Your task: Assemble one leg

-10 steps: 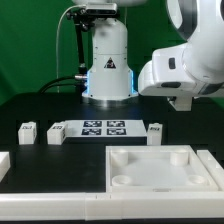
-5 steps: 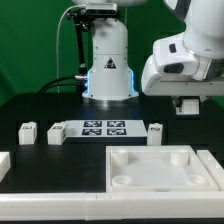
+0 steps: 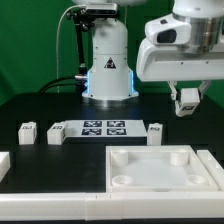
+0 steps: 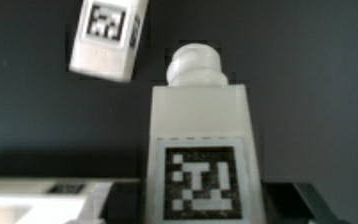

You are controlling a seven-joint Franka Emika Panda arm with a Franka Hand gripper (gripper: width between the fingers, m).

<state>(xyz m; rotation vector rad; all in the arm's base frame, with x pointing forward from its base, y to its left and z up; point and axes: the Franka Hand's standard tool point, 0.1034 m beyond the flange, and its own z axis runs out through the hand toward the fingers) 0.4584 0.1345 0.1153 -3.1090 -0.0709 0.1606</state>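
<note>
Broadly, the dark counter point(image 3: 40, 105) fills the lower part of the exterior view, with the white arm point(image 3: 107, 60) rising from its base at the back and reaching over toward the exterior view's right. Nearest the camera lies a long white rail, with the large white tray piece point(image 3: 130, 150) just behind it, its round corner sockets facing up, and a further white part point(image 3: 3, 163) is cut off by the exterior view's left edge. Behind the tray piece the marker board point(image 3: 100, 127) lies flat on the counter. The claw point(image 3: 187, 100) hangs in the air on the exterior view's right, clear of the counter. It is pinching the leg point(image 4: 202, 130) between its two fingers. In the wrist view that leg's square tag faces the camera and its rounded tip points away from the claw. Three other pegs sit on the counter in a row with the marker board. The second leg point(image 3: 154, 132) is just beside the board's end on the exterior view's right, below the claw and offset from it. The third leg point(image 3: 55, 133) is just beside the board's other end, and the fourth leg point(image 3: 27, 132) is near it, farther toward the exterior view's left. The wrist view also shows a loose leg point(image 4: 108, 40) lying tag up on the counter; which of the three it is cannot be told.
</note>
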